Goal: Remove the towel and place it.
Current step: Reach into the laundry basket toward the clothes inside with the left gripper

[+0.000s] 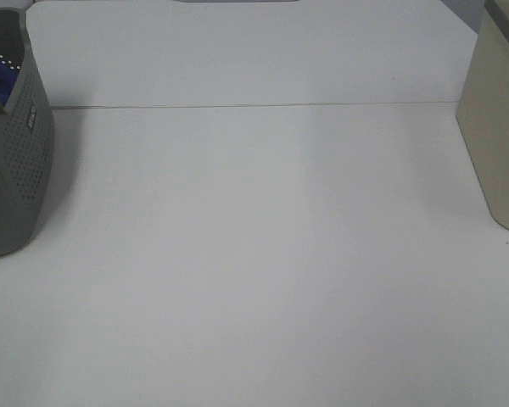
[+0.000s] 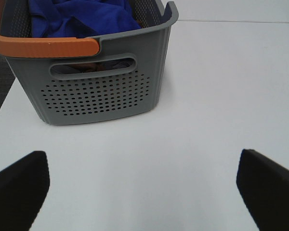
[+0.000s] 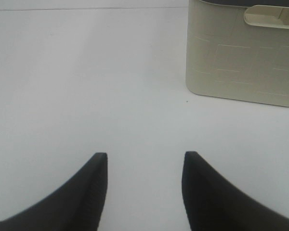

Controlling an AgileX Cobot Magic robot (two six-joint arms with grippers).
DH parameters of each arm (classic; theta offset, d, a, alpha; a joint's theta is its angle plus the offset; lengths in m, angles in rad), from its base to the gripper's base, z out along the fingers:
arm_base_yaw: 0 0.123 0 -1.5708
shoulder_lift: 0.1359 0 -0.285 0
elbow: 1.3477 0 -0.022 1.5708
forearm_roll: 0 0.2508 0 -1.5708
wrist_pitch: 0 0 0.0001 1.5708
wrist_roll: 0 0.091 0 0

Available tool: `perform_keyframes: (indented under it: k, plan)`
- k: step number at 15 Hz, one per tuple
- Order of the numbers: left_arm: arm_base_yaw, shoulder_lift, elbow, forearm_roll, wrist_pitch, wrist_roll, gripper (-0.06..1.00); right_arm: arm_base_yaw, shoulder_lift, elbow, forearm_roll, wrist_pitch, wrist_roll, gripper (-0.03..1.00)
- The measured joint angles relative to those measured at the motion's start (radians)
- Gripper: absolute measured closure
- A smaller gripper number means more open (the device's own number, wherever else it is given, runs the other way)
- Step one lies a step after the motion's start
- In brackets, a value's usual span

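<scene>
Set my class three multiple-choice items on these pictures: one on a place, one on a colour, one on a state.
1. Where is the towel? A on the floor; B inside the grey basket; C hanging from a gripper.
2. What colour is the basket's handle? A orange; B green; C white.
3. How is the left gripper? A shut on the towel; B shut on the handle; C open, empty.
Answers: B, blue cloth shows inside the basket walls; A, the rim grip is orange; C, its fingers stand wide apart, nothing between.
</scene>
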Motion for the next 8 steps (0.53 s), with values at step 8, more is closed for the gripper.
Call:
perform_keyframes:
  k: [8]
  plan:
    - [0.0,0.0,0.0,0.0,0.0,0.005,-0.04,0.0,0.0,0.0,0.0,0.0,0.0,0.48]
